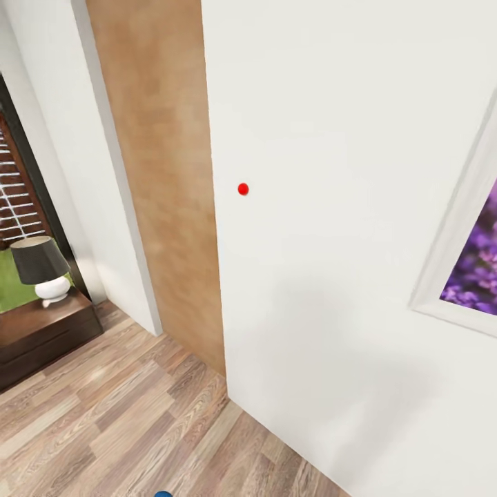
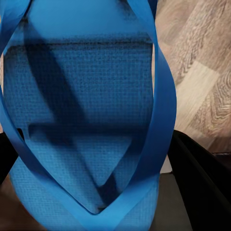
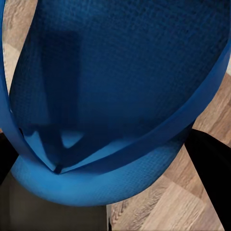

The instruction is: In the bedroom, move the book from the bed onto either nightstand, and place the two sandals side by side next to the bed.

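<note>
1. Transit is my reading of the step: both sandals are in hand, and the head view faces a white wall (image 1: 331,207) with a light wooden door (image 1: 162,172) beside it, so the robot seems on its way to the bed.
2. Floor (image 1: 103,421) of wood planks runs to a dark cabinet (image 1: 41,338) bearing a lamp (image 1: 43,269).
3. Next move, I judge: turn, find the bed, then lower the pair side by side.
4. Left sandal (image 2: 82,120) is bright blue, textured sole, straps meeting at the toe; left gripper (image 2: 96,192) pinches it, dark fingers (image 2: 202,178) flanking.
5. Right sandal (image 3: 115,86) looks alike, clamped by the right gripper (image 3: 110,192).
</note>
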